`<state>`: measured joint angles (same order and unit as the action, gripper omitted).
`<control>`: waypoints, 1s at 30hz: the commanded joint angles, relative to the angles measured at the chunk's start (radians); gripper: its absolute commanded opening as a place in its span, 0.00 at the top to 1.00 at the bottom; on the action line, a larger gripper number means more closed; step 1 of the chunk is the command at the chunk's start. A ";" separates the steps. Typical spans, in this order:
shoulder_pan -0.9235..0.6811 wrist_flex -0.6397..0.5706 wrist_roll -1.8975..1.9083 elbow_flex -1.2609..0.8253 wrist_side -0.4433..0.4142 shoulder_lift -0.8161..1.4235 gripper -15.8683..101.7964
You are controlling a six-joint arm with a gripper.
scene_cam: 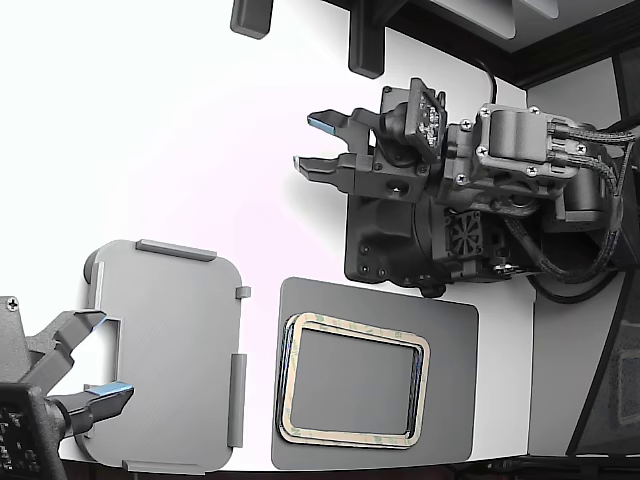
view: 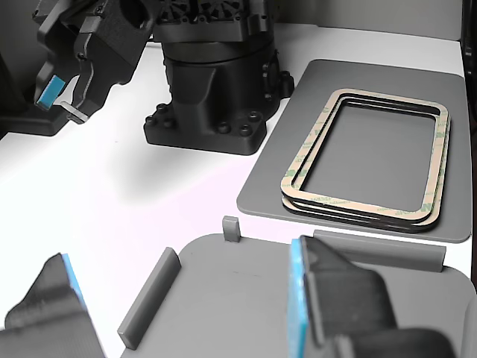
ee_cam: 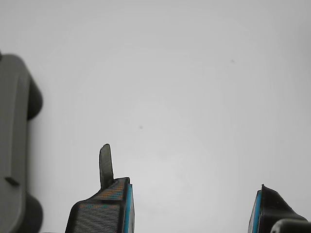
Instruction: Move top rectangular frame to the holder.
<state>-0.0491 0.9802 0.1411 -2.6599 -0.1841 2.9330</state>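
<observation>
Wrist view: holder (ee_cam: 14,145) blurred and cut off at the picture's edge; only the gripper (ee_cam: 192,208) fingertips show. Other view: holder (view: 246,291) partly hidden behind blurred near fingers (view: 335,298). Frame stack (view: 369,160) count unclear.

A robotics lab bench: bare white tabletop (scene_cam: 180,140), bolted black arm base (view: 212,89), dark grey pad (scene_cam: 450,330).
</observation>
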 commanded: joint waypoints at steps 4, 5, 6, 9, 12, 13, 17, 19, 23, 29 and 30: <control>0.009 -0.009 -0.014 0.021 0.021 0.021 0.02; 0.009 -0.009 -0.014 0.023 0.021 0.020 0.02; 0.009 -0.009 -0.014 0.023 0.021 0.018 0.03; 0.009 -0.014 -0.018 0.041 0.025 -0.009 0.02; 0.009 -0.015 -0.026 0.081 0.032 -0.043 0.02; 0.009 -0.017 -0.032 0.098 0.037 -0.055 0.02; 0.006 -0.025 -0.086 0.153 0.087 -0.101 0.02; -0.015 -0.025 -0.126 0.178 0.109 -0.127 0.02; -0.129 0.034 -0.224 0.253 0.084 -0.181 0.02; -0.360 0.219 -0.359 0.479 0.054 -0.365 0.02; -0.397 0.247 -0.371 0.520 0.054 -0.407 0.02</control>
<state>-0.3543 1.1658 -0.2025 -2.2703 -0.1273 2.5940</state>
